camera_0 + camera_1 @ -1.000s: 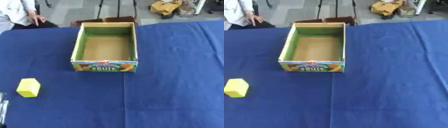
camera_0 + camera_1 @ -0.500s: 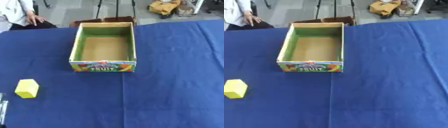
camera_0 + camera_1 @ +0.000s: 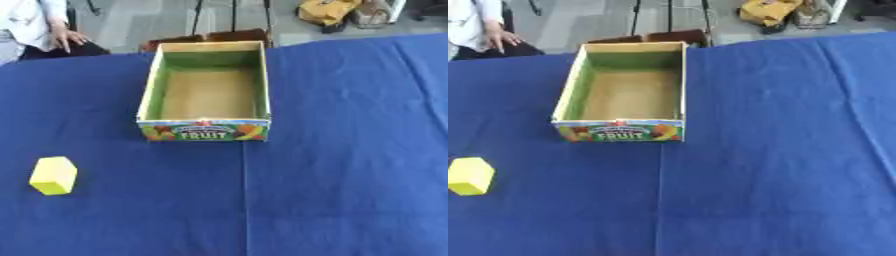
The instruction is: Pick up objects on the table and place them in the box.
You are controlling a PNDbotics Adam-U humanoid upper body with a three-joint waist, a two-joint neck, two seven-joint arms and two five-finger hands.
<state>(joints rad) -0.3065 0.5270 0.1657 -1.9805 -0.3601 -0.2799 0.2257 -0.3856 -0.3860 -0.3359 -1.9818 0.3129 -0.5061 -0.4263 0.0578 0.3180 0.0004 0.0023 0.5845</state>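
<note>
A yellow block [image 3: 53, 175] lies on the blue tablecloth at the left, nearer to me than the box. The open cardboard box [image 3: 149, 92], green inside with a brown floor and a "FRUIT" label on its near wall, stands at the middle of the table with nothing in it. Neither of my hands shows in either view.
The blue cloth [image 3: 350, 165] covers the whole table. Beyond the far edge are a dark chair [image 3: 210, 37], a yellow bag [image 3: 328, 10] on the floor, and a seated person at the far left corner.
The dark arm part at the lower left edge of the left eye view has left the picture. The block and box sit at about the same place in the picture as before.
</note>
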